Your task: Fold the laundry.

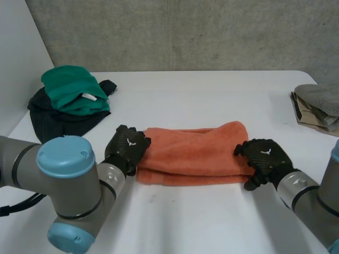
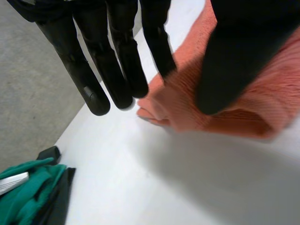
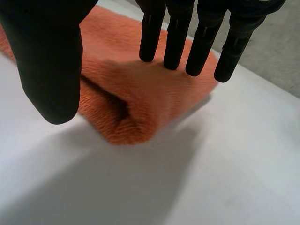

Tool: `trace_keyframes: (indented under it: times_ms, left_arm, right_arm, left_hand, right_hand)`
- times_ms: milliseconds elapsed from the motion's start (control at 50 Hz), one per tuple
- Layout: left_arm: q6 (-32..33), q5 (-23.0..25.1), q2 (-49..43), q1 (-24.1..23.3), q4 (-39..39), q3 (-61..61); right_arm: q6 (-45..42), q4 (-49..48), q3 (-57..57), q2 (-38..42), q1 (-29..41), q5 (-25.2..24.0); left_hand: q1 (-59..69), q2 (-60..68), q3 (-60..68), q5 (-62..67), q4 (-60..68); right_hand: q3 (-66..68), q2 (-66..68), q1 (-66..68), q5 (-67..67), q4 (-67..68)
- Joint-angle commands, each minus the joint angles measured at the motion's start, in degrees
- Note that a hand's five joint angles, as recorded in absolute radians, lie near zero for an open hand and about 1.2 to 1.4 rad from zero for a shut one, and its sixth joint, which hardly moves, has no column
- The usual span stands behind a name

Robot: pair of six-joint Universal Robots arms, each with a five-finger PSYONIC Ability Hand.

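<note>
Now the left hand's (image 1: 127, 147) fingers (image 2: 119, 70) are straight and a little spread. One of them touches the end of the orange towel (image 1: 196, 153), and the thumb (image 2: 239, 61) sits over the top of it. I don't think this hand is squeezing the towel; it looks open.

The right hand (image 1: 265, 156) is at the other end. Its fingers (image 3: 176, 33) are straight too and hang just over the towel, with its thumb (image 3: 47, 61) held apart on the near side. The end of the towel lies between them, but nothing is pinched.

The towel lies in the middle of the tabletop (image 1: 201, 100), closer to the near edge. It is already folded into a long strip with layers on top of each other. I think it needs one more fold, end to end, to make it small.

Near the far left corner a green cloth (image 1: 71, 87) lies in a heap on a black cloth (image 1: 58, 119). Those two look not folded yet. At the right edge a grey cloth (image 1: 320, 98) sits folded on a tan cloth (image 1: 310, 114), so those look done.
</note>
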Motion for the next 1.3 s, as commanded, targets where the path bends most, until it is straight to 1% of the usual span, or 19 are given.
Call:
trace_keyframes:
  times_ms: [20, 80, 100, 120, 220, 320, 400, 480, 560, 640, 680, 700, 720, 780, 880, 1000, 1060, 1180, 1300]
  left_arm:
    - [-1.6, 1.1, 2.4, -1.3, -1.0, -2.2]
    - [-2.8, 0.3, 3.8, -1.5, -1.2, -2.7]
    - [-3.5, -0.1, 4.7, -1.4, -1.2, -3.1]
    - [-4.0, -0.4, 5.3, -1.4, -1.2, -3.2]
    - [-6.2, -0.8, 8.9, -0.9, -1.4, -4.7]
    - [-7.7, -0.2, 13.5, 0.6, -1.3, -6.8]
    - [-8.5, 0.8, 16.0, 1.5, -1.3, -7.8]
    - [-9.5, 1.2, 17.2, 2.5, -1.3, -8.4]
    - [-10.9, 1.0, 17.5, 3.5, -1.3, -8.7]
    - [-12.8, 1.0, 17.2, 4.3, -1.3, -8.8]
    - [-13.5, 1.0, 17.2, 4.4, -1.3, -8.5]
    - [-14.0, 1.0, 17.1, 4.5, -1.3, -8.4]
    - [-14.8, 1.0, 16.9, 4.5, -1.1, -8.1]
    - [-16.2, 1.0, 16.6, 4.5, -0.9, -6.9]
    - [-19.8, 0.8, 14.8, 3.7, -1.0, -2.1]
    - [-22.4, 1.0, 11.1, 0.1, -2.0, 4.7]
    - [-23.2, 1.3, 7.8, -3.0, -3.3, 8.5]
    - [-24.6, 2.1, -1.7, -8.9, -5.9, 17.3]
    - [-25.0, 0.5, -11.0, -11.0, -10.3, 25.1]
  right_arm:
    - [0.0, -3.4, -2.3, 5.5, 2.0, 2.0]
    - [-0.1, -4.7, -3.0, 6.7, 2.4, 4.0]
    - [-0.5, -5.7, -3.4, 7.1, 2.4, 5.9]
    - [-0.7, -6.2, -3.6, 7.1, 2.2, 7.1]
    - [-5.5, -8.1, -2.7, 3.5, 0.8, 14.4]
    - [-17.5, -9.1, -2.2, -0.5, -0.4, 14.4]
    - [-25.7, -9.7, -4.2, -1.5, 4.1, 13.8]
    - [-29.6, -12.4, -6.8, -0.9, 12.8, 12.3]
    - [-31.9, -19.0, -7.1, 3.8, 23.9, 5.4]
    - [-34.5, -21.6, -6.6, 9.6, 29.1, -1.9]
    - [-35.9, -21.1, -7.2, 11.4, 29.9, -2.3]
    - [-36.4, -20.6, -7.8, 12.1, 30.3, -2.1]
    - [-36.4, -19.3, -8.8, 12.2, 30.7, -1.2]
    - [-32.9, -17.9, -9.9, 11.0, 30.3, 0.9]
    - [-7.4, -15.7, -11.3, 3.6, 25.4, 6.4]
    - [18.6, -7.8, -12.3, -2.5, 17.0, 5.8]
    - [22.6, -1.4, -15.0, -1.4, 12.9, 4.1]
    - [20.3, 11.7, -23.1, 6.4, 8.3, 3.4]
    - [20.7, 18.4, -30.0, 13.4, 7.0, 1.8]
  left_hand:
    - [-31.9, -36.0, -36.1, -35.4, -36.2]
    - [-33.8, -37.9, -38.0, -37.3, -38.1]
    - [-33.8, -37.9, -38.0, -37.3, -38.1]
    - [-33.8, -37.9, -38.0, -37.3, -38.1]
    - [-33.8, -37.9, -38.0, -37.3, -38.1]
    - [-33.8, -37.9, -38.0, -37.3, -38.1]
    - [-33.8, -37.9, -38.0, -37.3, -38.1]
    - [-33.8, -37.9, -38.0, -37.3, -38.1]
    - [-33.8, -37.9, -38.0, -37.3, -38.1]
    - [-33.8, -37.9, -38.0, -37.3, -38.1]
    - [-33.8, -37.9, -38.0, -37.3, -38.1]
    - [-33.8, -37.9, -38.0, -37.3, -38.1]
    - [-33.8, -37.9, -38.0, -37.3, -38.1]
    - [-33.8, -37.9, -38.0, -37.3, -38.1]
    - [-33.8, -37.9, -38.0, -37.3, -38.1]
    - [-33.8, -37.9, -38.0, -37.3, -38.1]
    - [-33.8, -37.9, -38.0, -37.3, -38.1]
    - [-33.8, -37.9, -38.0, -37.3, -38.1]
    - [-33.8, -37.9, -38.0, -37.3, -38.1]
  right_hand:
    - [9.0, 9.3, 9.1, 8.3, 8.7]
    - [23.9, 24.2, 24.0, 23.2, 23.6]
    - [51.4, 51.8, 51.6, 50.8, 51.2]
    - [51.7, 52.1, 51.9, 51.0, 51.5]
    - [51.7, 52.1, 51.9, 51.0, 51.5]
    - [51.7, 52.1, 51.9, 51.0, 51.5]
    - [51.7, 52.1, 51.9, 51.0, 51.5]
    - [51.7, 52.1, 51.9, 51.0, 51.5]
    - [51.7, 52.1, 51.9, 51.0, 51.5]
    - [51.7, 52.1, 51.9, 51.0, 51.5]
    - [51.7, 52.1, 51.9, 51.0, 51.5]
    - [46.4, 46.8, 46.5, 45.7, 46.1]
    - [18.5, 18.9, 18.6, 17.8, 18.3]
    - [-18.0, -17.6, -17.9, -18.7, -18.3]
    - [-18.3, -17.9, -18.1, -19.0, -18.5]
    - [-18.3, -17.9, -18.1, -19.0, -18.5]
    - [-18.3, -17.9, -18.1, -19.0, -18.5]
    - [-18.3, -17.9, -18.1, -19.0, -18.5]
    - [-18.3, -17.9, -18.1, -19.0, -18.5]
